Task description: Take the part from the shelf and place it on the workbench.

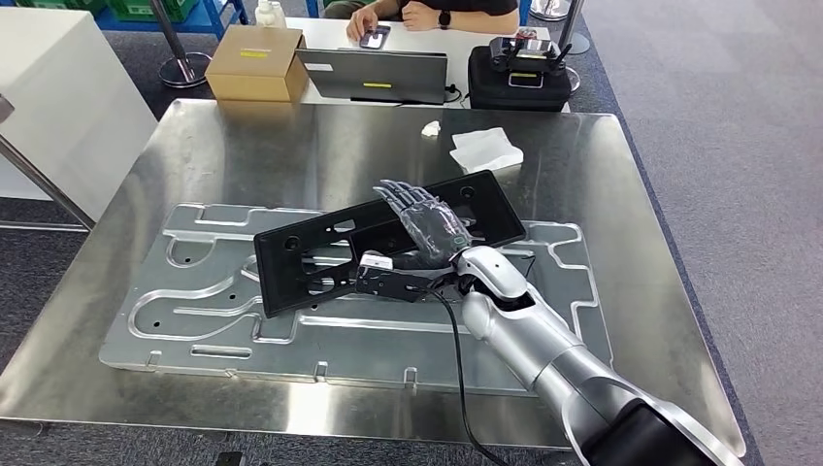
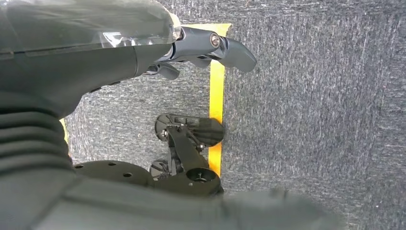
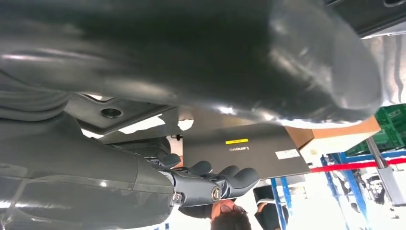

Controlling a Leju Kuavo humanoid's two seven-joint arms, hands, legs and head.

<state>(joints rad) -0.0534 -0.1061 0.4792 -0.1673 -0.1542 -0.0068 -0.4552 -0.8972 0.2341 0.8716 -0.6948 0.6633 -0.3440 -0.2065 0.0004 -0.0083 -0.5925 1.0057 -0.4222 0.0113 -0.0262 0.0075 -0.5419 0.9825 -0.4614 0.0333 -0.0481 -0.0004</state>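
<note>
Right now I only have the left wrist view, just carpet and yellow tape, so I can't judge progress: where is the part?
Observer: The black part lies on the ribbed metal plate on the workbench.
Operator: Is the right hand off it?
Observer: Yes, the right hand is open above the part, its fingers in the air.
Operator: Anything near it?
Observer: A white cloth lies beyond it, apart.

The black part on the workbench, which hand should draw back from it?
Right. The right hand is open above the black part over the metal workbench, fingers in the air. The left hand hangs by the carpeted floor.
</note>
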